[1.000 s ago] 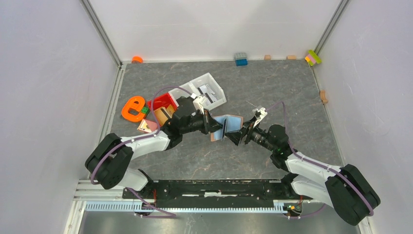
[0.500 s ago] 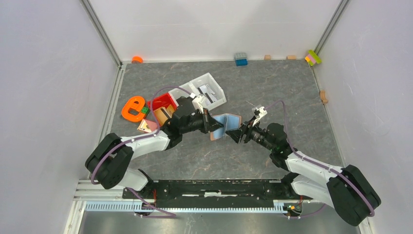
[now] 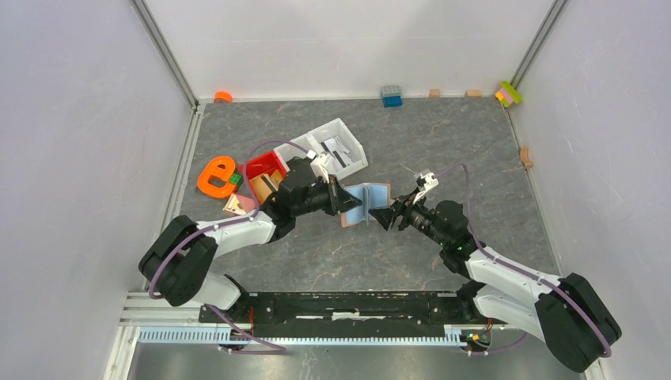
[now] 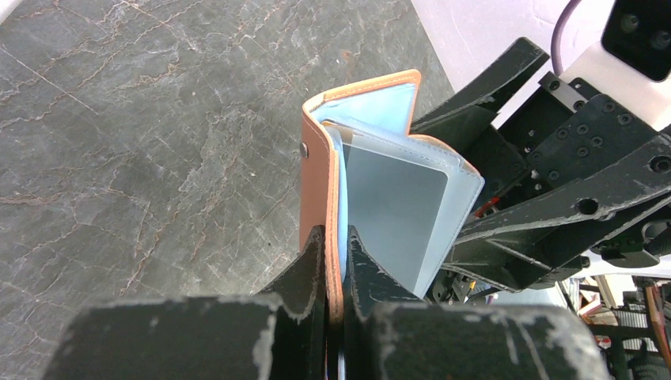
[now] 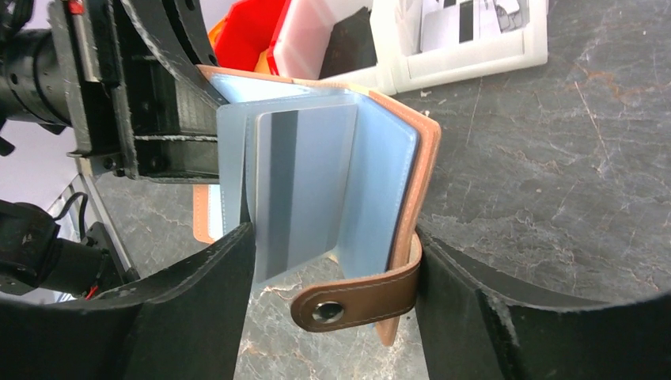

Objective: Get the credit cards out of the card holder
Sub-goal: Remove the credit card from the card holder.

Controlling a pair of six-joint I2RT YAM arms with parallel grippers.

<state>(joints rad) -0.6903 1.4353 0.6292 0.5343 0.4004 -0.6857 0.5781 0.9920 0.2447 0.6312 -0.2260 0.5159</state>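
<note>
The card holder is a tan-brown wallet held off the table between the two arms, opened into a V with pale blue sleeves inside. My left gripper is shut on one leather cover, which is pinched between its fingertips. My right gripper straddles the other half with its jaws wide. One finger touches the sleeve edge, and the other finger rests against the outer cover above the snap tab. A pale blue-grey credit card with a dark stripe sits in the middle sleeve.
Behind the left arm stand a red bin, a white tray with packets, and an orange letter e. A blue block and small wooden blocks lie along the far and right edges.
The right gripper's jaws have narrowed around the open half of the card holder, and that arm has shifted slightly. The left gripper has kept its hold.
</note>
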